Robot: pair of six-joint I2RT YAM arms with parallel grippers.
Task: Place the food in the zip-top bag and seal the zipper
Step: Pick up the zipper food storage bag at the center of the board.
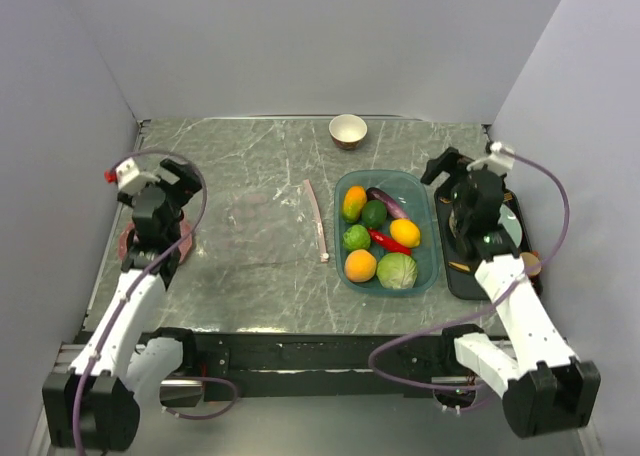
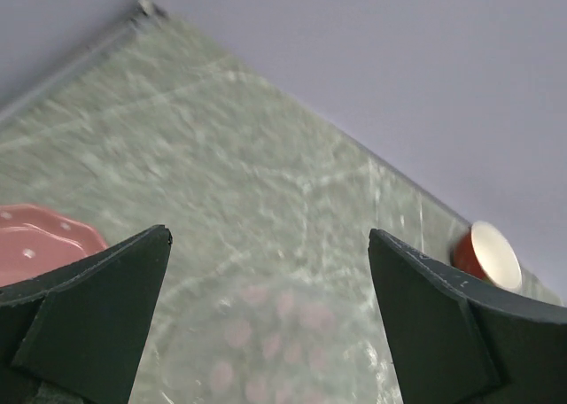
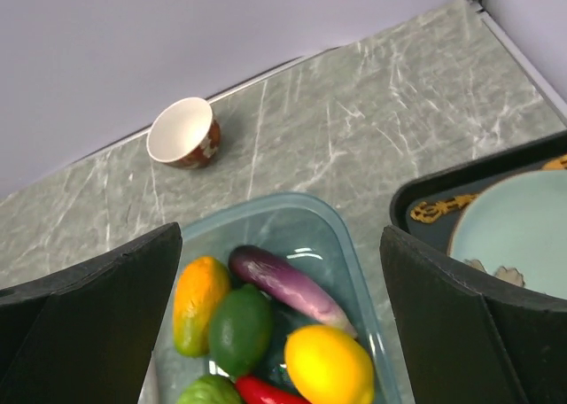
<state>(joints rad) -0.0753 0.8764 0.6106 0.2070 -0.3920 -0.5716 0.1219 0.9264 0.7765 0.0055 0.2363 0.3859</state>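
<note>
Food is all found in the teal tray (image 1: 386, 174): orange, mango (image 1: 360, 265), lemon (image 1: 405, 233), two limes (image 1: 356, 237), cabbage (image 1: 397, 270), chili (image 1: 388, 240), eggplant (image 1: 388, 202). The clear bag (image 1: 262, 216) is laid flat on the tabletop (image 1: 250, 276) left of the tray. Its pink zipper (image 1: 316, 221) is on the edge nearest the tray, close but apart. Left fingers (image 2: 97, 306) are spread wide with nothing held, raised well left of the tray, beyond the bag. Right fingers (image 3: 461, 324) are spread wide with nothing held, raised near the tray's right side. A small bowl (image 1: 347, 130) is seen behind the tray.
</note>
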